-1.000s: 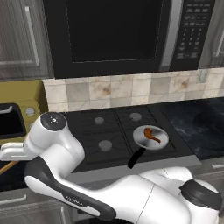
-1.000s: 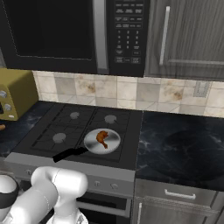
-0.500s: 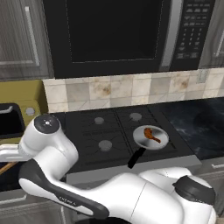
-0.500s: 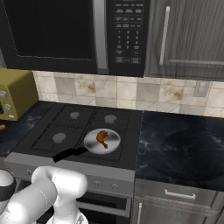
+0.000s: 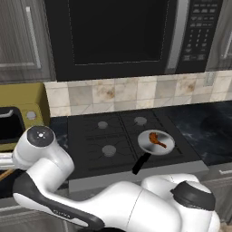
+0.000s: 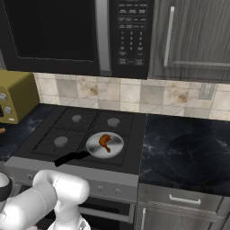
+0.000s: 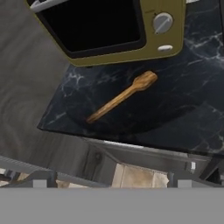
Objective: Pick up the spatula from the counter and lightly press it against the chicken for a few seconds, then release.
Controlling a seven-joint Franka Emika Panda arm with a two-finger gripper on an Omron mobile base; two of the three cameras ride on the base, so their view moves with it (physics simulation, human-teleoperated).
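Gripper (image 7: pixel 111 183) first: in the hand view the two dark tips sit as far apart as they go, with nothing between them, so it's wide open and holding nothing. It hangs over the dark marble counter (image 7: pixel 188 113), well above it by the look of things. The wooden spatula (image 7: pixel 120 97) lies flat on that counter, on a diagonal, apart from the gripper and untouched. Its thin handle end points toward the counter's front corner, and its wider blade end sits just in front of the yellow toaster oven (image 7: pixel 109 57), close to it, though I can't tell if they touch. The toaster oven stands farther back on the counter, toward the wall. Off to the side in the base views is the black stove (image 5: pixel 90 145), with a round silver pan (image 6: pixel 114 150) on the burner at its front right corner, its black handle angled toward the stove's front edge. The chicken (image 6: pixel 105 141), a browned drumstick, lies about in the middle of the pan. Behind the stove comes the beige tile backsplash (image 6: pixel 130 94), and above that hangs the black microwave (image 5: pixel 118 31).
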